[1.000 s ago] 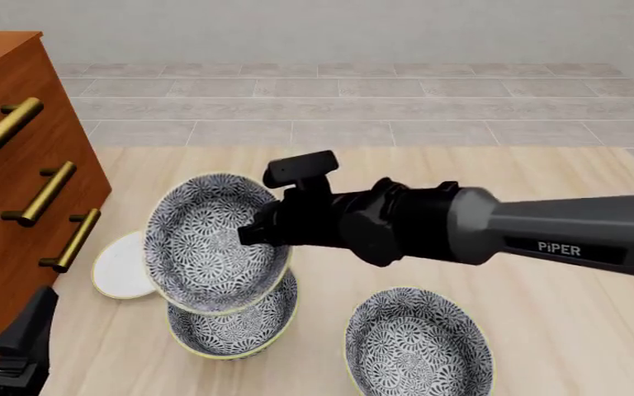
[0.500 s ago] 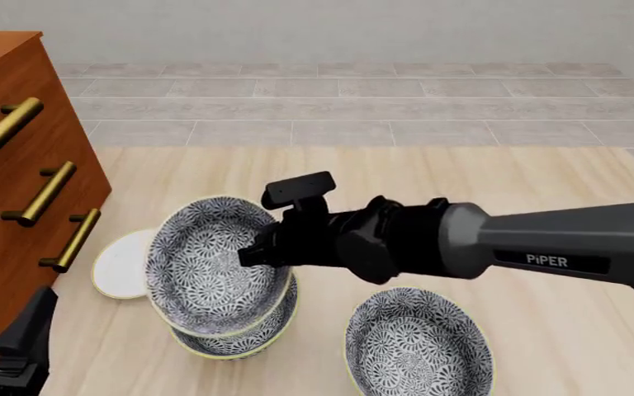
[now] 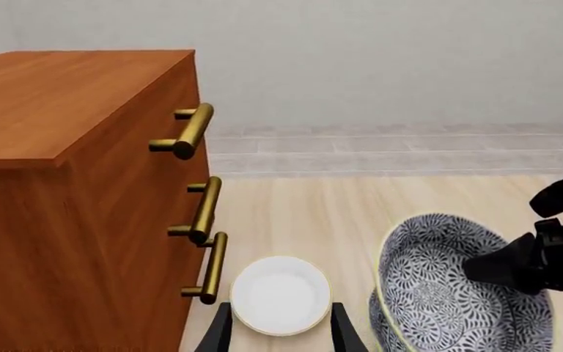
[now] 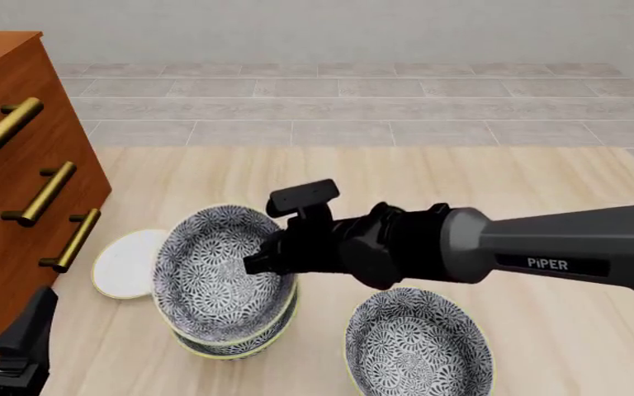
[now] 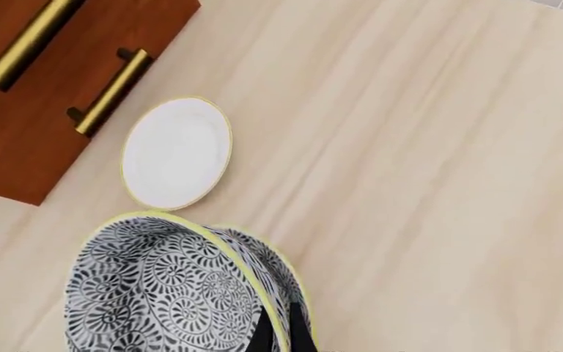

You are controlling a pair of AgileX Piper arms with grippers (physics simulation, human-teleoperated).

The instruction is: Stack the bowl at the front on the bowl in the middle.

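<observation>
My right gripper [image 4: 260,262] is shut on the near right rim of the bowl at the front [image 4: 215,276], a deep bowl with a black-and-white floral pattern and a cream rim. This bowl is slightly tilted and sits mostly inside the bowl in the middle [image 4: 240,340], which has the same pattern and only shows its lower edge. The right wrist view has the fingers [image 5: 262,336] pinching the rim of the held bowl [image 5: 155,293]. My left gripper [image 3: 281,315] is open by the cabinet, and its fingers frame the white dish.
A third patterned bowl [image 4: 416,346] stands to the right of the stack near the front edge. A small plain white dish [image 4: 125,264] lies left of the stack. A wooden drawer cabinet [image 4: 14,181] with brass handles stands along the left side.
My right gripper has come down with the bowl. The bowl has levelled out and sunk into the bowl below it. The left arm has not moved.
</observation>
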